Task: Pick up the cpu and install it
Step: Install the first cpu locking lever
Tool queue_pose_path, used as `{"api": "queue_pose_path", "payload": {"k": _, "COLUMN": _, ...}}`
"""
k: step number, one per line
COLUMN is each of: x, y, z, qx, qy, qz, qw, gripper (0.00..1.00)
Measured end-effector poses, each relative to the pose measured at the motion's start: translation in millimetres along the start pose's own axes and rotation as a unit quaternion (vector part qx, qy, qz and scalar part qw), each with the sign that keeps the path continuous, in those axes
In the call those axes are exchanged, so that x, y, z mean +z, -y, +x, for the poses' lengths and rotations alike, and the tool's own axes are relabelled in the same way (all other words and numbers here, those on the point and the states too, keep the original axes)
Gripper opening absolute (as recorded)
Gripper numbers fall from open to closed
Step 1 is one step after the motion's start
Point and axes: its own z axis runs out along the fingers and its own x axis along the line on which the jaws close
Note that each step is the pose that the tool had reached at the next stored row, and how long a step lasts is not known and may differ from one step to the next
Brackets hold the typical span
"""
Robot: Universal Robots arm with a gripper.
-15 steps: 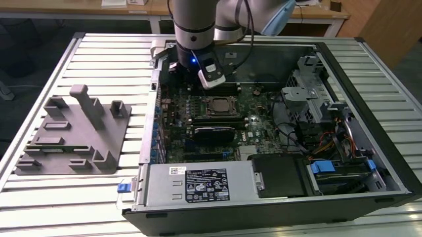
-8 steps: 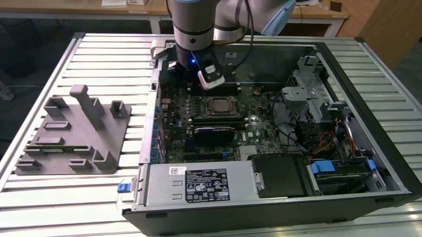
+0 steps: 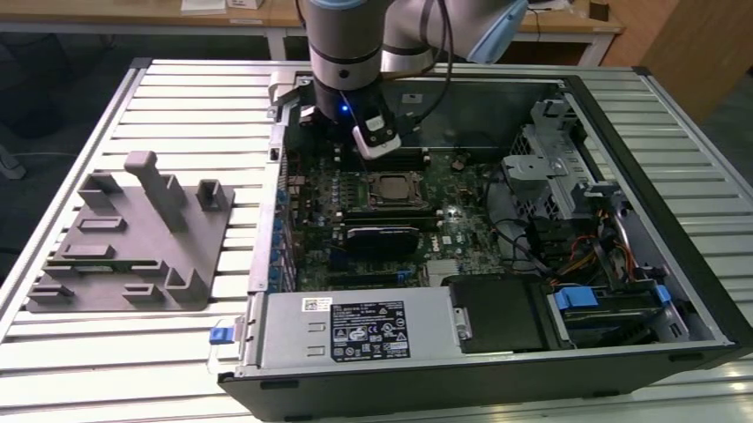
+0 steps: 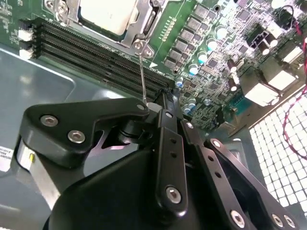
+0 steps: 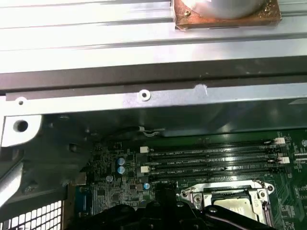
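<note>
The cpu (image 3: 386,189), a silvery square chip, lies flat in its socket in the middle of the motherboard (image 3: 465,207); both wrist views show it framed by the metal socket bracket, cpu (image 4: 108,13) and cpu (image 5: 236,206). My gripper (image 3: 374,145) hangs just behind the socket, over the memory slots (image 5: 211,160). In the second wrist view the black gripper (image 4: 156,103) has its links drawn together at the tip, where the free end of the thin socket lever (image 4: 143,72) meets them. That lever stands up from the socket's corner.
The open computer case (image 3: 659,220) lies on a slatted table (image 3: 189,106). A grey plastic fixture tray (image 3: 130,247) sits at the exterior view's left. The power supply (image 3: 353,326), a drive cage (image 3: 553,167) and cables crowd the case. A copper-based metal block (image 5: 225,12) rests outside the case wall.
</note>
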Motion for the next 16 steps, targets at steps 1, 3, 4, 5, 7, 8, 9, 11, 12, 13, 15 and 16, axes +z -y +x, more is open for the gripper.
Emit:
{"api": "queue_pose_path", "payload": {"k": 1, "x": -0.8, "y": -0.2, "z": 0.0, "qx": 0.0, "qy": -0.0001, "qz": -0.0012, "qw": 1.0, "gripper": 0.11}}
{"api": "queue_pose_path", "payload": {"k": 3, "x": -2.3, "y": -0.6, "z": 0.0, "qx": 0.0, "qy": -0.0003, "qz": -0.0043, "qw": 1.0, "gripper": 0.11}}
{"api": "queue_pose_path", "payload": {"k": 4, "x": -2.7, "y": -0.7, "z": 0.0, "qx": 0.0, "qy": -0.0004, "qz": -0.0059, "qw": 1.0, "gripper": 0.11}}
{"api": "queue_pose_path", "payload": {"k": 5, "x": -3.0, "y": -0.8, "z": 0.0, "qx": 0.0, "qy": -0.0005, "qz": -0.0071, "qw": 1.0, "gripper": 0.11}}
{"api": "queue_pose_path", "payload": {"k": 7, "x": -3.2, "y": -1.0, "z": -0.9, "qx": 0.0, "qy": -0.0006, "qz": -0.0079, "qw": 1.0, "gripper": 0.11}}
{"api": "queue_pose_path", "payload": {"k": 8, "x": -3.2, "y": -1.1, "z": -2.1, "qx": 0.0, "qy": -0.0007, "qz": -0.0079, "qw": 1.0, "gripper": 0.11}}
{"api": "queue_pose_path", "payload": {"k": 9, "x": -3.2, "y": -1.2, "z": -3.9, "qx": 0.0, "qy": -0.0006, "qz": -0.0079, "qw": 1.0, "gripper": 0.11}}
{"api": "queue_pose_path", "payload": {"k": 11, "x": -3.2, "y": -1.7, "z": -9.2, "qx": 0.0, "qy": -0.0007, "qz": -0.0079, "qw": 1.0, "gripper": 0.11}}
{"api": "queue_pose_path", "payload": {"k": 12, "x": -3.2, "y": -1.9, "z": -12.3, "qx": 0.0, "qy": -0.0007, "qz": -0.0079, "qw": 1.0, "gripper": 0.11}}
{"api": "queue_pose_path", "payload": {"k": 13, "x": -3.1, "y": -2.1, "z": -15.6, "qx": 0.0, "qy": -0.0007, "qz": -0.0079, "qw": 1.0, "gripper": 0.11}}
{"api": "queue_pose_path", "payload": {"k": 15, "x": -3.1, "y": -2.7, "z": -22.4, "qx": 0.0, "qy": -0.0008, "qz": -0.0079, "qw": 1.0, "gripper": 0.11}}
{"api": "queue_pose_path", "payload": {"k": 16, "x": -3.0, "y": -3.0, "z": -26.4, "qx": 0.0, "qy": -0.0009, "qz": -0.0079, "qw": 1.0, "gripper": 0.11}}
